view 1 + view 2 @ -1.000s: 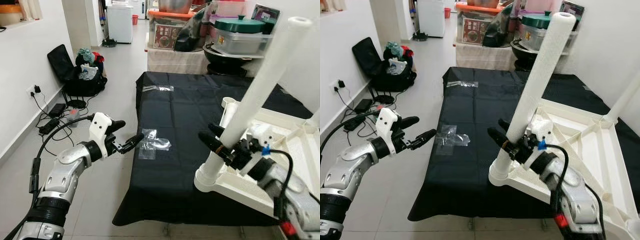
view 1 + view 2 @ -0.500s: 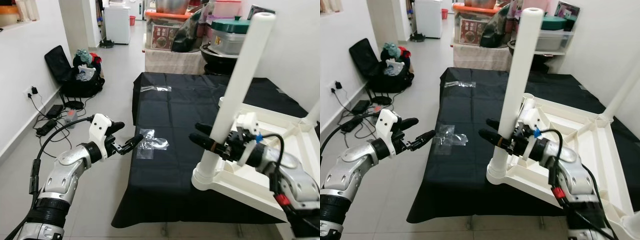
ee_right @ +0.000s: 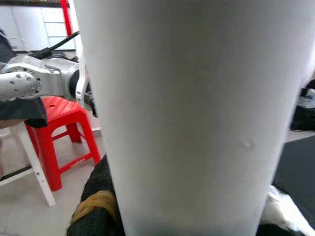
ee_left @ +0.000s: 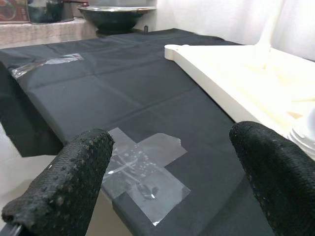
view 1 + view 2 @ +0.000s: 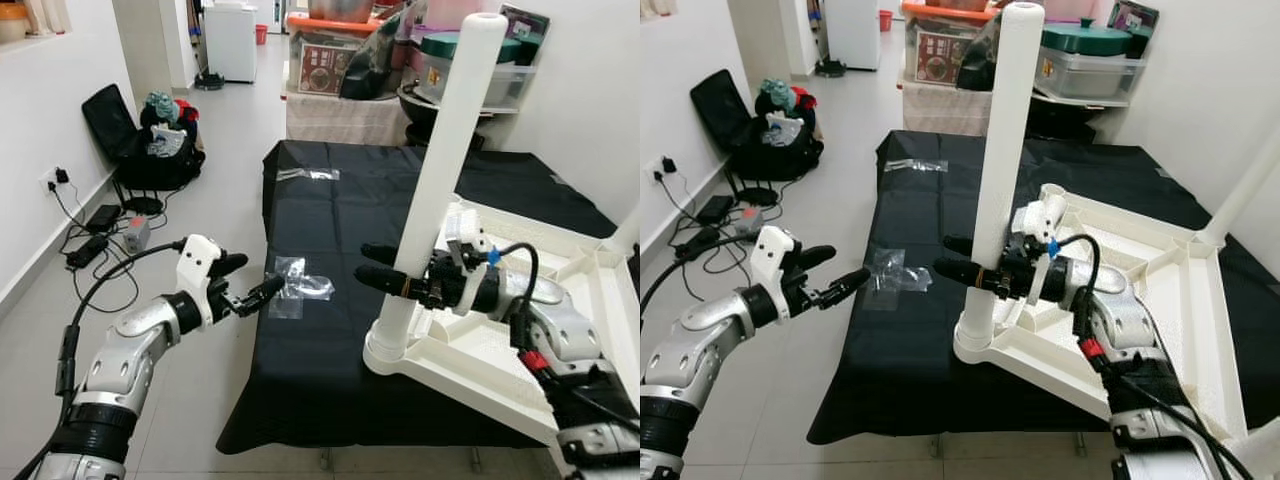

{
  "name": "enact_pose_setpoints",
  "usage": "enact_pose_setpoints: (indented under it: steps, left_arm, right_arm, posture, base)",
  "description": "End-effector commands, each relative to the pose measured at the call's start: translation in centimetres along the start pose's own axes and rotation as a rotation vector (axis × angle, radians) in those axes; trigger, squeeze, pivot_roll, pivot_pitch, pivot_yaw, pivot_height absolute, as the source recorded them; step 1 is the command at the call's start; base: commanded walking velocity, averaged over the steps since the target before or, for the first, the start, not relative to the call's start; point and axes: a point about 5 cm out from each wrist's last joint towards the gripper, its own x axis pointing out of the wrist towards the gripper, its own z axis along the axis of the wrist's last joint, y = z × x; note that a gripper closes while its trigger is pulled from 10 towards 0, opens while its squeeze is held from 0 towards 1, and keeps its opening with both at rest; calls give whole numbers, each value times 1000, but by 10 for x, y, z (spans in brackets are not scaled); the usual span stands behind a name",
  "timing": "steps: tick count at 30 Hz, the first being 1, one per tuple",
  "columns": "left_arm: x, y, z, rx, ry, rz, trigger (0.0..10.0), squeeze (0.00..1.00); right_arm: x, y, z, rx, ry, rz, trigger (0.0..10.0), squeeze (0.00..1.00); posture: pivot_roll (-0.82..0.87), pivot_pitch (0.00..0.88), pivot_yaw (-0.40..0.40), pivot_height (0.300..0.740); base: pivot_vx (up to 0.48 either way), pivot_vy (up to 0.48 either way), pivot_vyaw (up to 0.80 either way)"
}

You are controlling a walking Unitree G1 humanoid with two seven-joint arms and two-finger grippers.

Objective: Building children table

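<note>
My right gripper (image 5: 385, 268) is clenched around the tall white round plastic table leg (image 5: 440, 165), standing upright in a corner socket of the upturned white plastic tabletop (image 5: 590, 330) lying on the black cloth (image 5: 330, 360). My left gripper (image 5: 250, 282) hangs released beside the cloth.

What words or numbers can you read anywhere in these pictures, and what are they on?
None can be read.
Printed box in the stack beyond the black-covered table: it has red and dark print, too small and blurred to read.
White table leg, held by the right gripper: no writing.
Upturned white tabletop: no writing.
Clear tape near the left gripper: no label visible.
</note>
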Motion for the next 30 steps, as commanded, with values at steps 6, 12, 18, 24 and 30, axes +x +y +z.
enact_pose_setpoints:
  steps: [6,12,18,24,30]
  left_arm:
    - [-1,-4,-4,-22,11,-9,10000,0]
    - [-3,-6,-6,-31,13,-2,10000,0]
    - [-3,-5,-6,-46,11,15,10000,0]
    - [-1,-4,-7,-47,13,26,10000,0]
    - [3,-5,-9,-48,18,35,10000,0]
  right_arm:
    - [9,1,-19,91,21,54,0,0]
    - [7,-1,-23,106,-45,-51,0,0]
    - [-4,-9,-55,145,94,-631,0,0]
    - [-15,-1,-81,191,253,-931,0,0]
    - [-13,16,-97,249,301,-1115,0,0]
  posture:
    - [124,0,-98,740]
    - [114,0,-98,740]
    - [87,0,-89,740]
    - [72,0,-81,740]
    - [63,0,-79,740]
  base:
    - [0,0,0]
    - [0,0,0]
    - [0,0,0]
    - [0,0,0]
    - [0,0,0]
